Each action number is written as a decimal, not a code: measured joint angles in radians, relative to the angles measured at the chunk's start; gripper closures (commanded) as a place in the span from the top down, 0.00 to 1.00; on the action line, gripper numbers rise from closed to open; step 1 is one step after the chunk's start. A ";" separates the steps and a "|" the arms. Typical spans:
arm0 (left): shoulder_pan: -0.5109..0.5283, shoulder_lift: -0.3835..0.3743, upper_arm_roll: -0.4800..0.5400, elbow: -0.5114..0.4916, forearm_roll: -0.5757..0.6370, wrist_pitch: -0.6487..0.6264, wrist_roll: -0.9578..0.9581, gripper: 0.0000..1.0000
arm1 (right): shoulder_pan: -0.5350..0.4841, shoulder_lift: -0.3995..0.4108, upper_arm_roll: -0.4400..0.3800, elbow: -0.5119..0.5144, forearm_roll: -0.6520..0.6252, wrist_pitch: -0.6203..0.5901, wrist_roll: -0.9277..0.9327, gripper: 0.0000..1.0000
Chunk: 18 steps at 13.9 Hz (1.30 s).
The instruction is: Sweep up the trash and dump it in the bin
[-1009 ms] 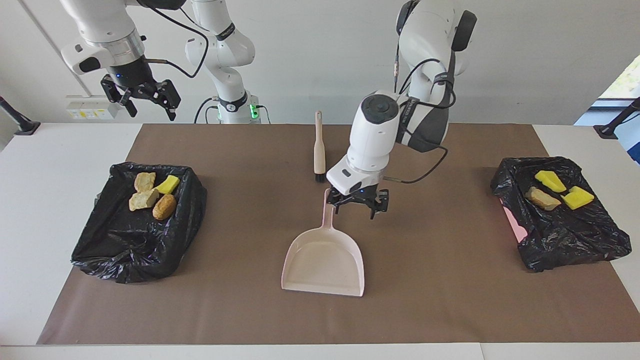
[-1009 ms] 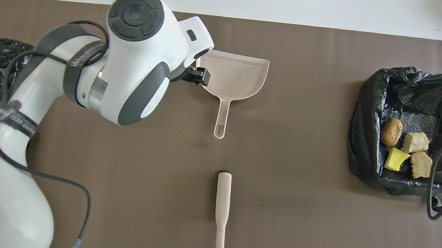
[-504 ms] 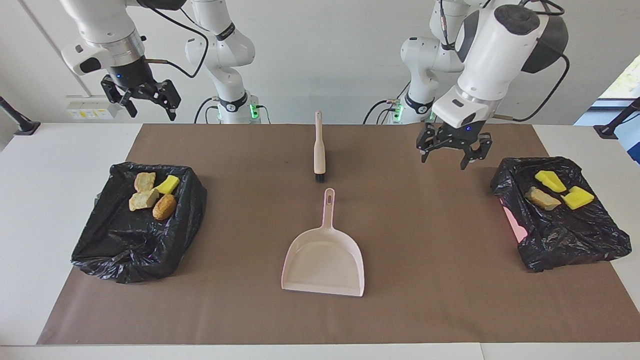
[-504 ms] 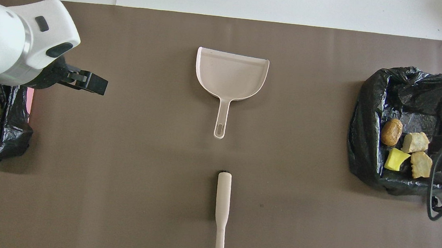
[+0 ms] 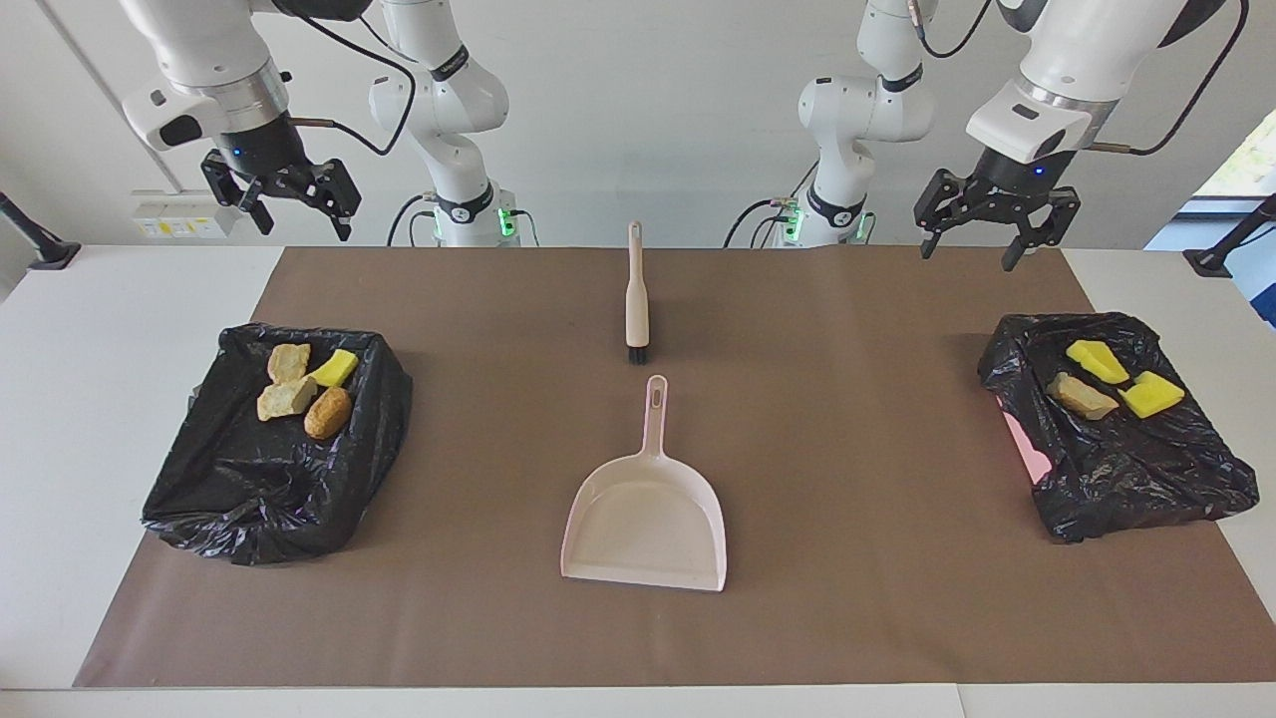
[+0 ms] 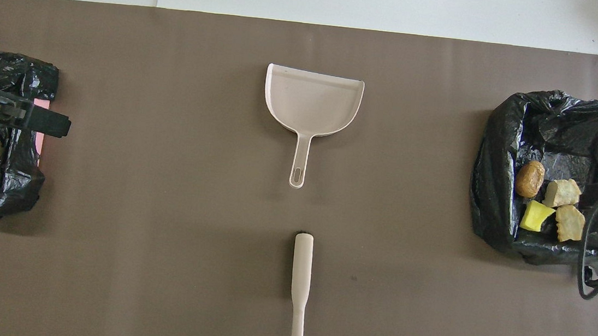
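White tabletop [image 5: 100, 329], brown mat [image 5: 817, 598] over it. Black-lined bins [image 5: 259, 479] [image 5: 1126, 469] at both end edges, trash [image 5: 299, 389] [image 5: 1107, 379] inside each. Dustpan [image 5: 646, 524] and brush [image 5: 636, 299] mid-mat. Left claw [image 5: 982, 234] and right claw [image 5: 289, 214] raised high toward the two ends, both spread, empty.

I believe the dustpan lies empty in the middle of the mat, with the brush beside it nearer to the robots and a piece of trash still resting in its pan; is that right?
Not quite: the dustpan holds no trash, as the facing view shows. All the trash lies in the black-lined bins. The rest stands: it lies mid-mat, with the brush nearer to the robots.
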 measured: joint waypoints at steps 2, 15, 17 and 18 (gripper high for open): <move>0.009 0.000 0.000 0.001 0.000 -0.003 0.008 1.00 | 0.000 0.000 0.000 0.000 0.000 0.000 0.000 1.00; 0.009 0.000 0.000 0.001 0.000 -0.003 0.008 1.00 | 0.000 -0.002 0.000 0.007 0.040 0.002 0.000 1.00; 0.009 0.000 0.000 0.001 0.000 -0.003 0.008 1.00 | 0.000 -0.003 0.000 0.007 0.040 0.002 0.000 1.00; 0.009 0.000 0.000 0.001 0.000 -0.003 0.008 1.00 | 0.000 -0.004 0.000 0.007 0.040 0.002 0.000 1.00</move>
